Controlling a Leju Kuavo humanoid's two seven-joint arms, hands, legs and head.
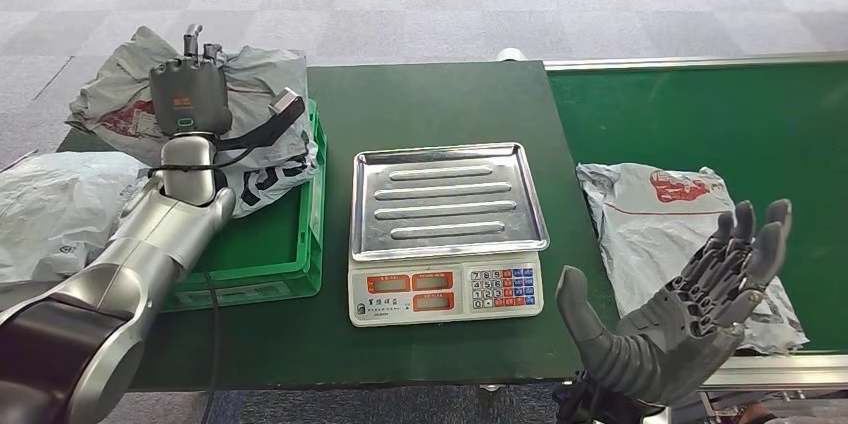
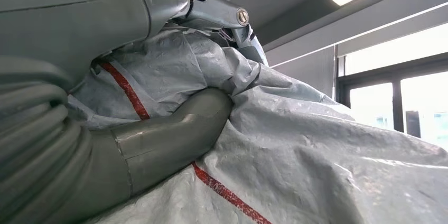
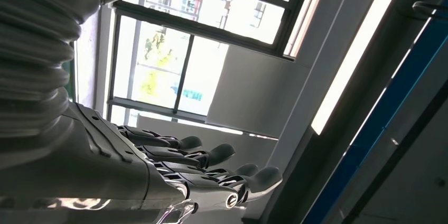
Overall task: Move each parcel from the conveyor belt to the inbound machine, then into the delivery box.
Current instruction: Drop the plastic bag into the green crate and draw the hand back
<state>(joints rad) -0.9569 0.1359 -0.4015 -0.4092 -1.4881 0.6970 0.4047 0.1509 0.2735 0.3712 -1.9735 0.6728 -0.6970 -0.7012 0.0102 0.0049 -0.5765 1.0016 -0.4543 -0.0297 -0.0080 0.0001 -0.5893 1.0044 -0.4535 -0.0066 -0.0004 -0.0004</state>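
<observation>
A grey parcel (image 1: 680, 214) with red print lies on the green conveyor belt (image 1: 720, 114) at the right. My right hand (image 1: 690, 314) hovers palm up just in front of it, fingers spread and empty; the right wrist view shows the same open hand (image 3: 174, 166). The inbound machine, a scale with a bare steel tray (image 1: 445, 194), stands at the centre. On the left, my left hand (image 1: 188, 94) rests on a crumpled grey parcel (image 1: 265, 159) in the green delivery box (image 1: 290, 254), with its wrist camera stuck out sideways. Up close, the thumb (image 2: 174, 134) presses into that parcel (image 2: 296, 145).
The scale and box stand on a dark green table (image 1: 420, 104) that butts against the belt. More grey parcels lie at the far left, one (image 1: 50, 204) beside the box and another (image 1: 110, 104) behind it. Grey carpet floor lies beyond.
</observation>
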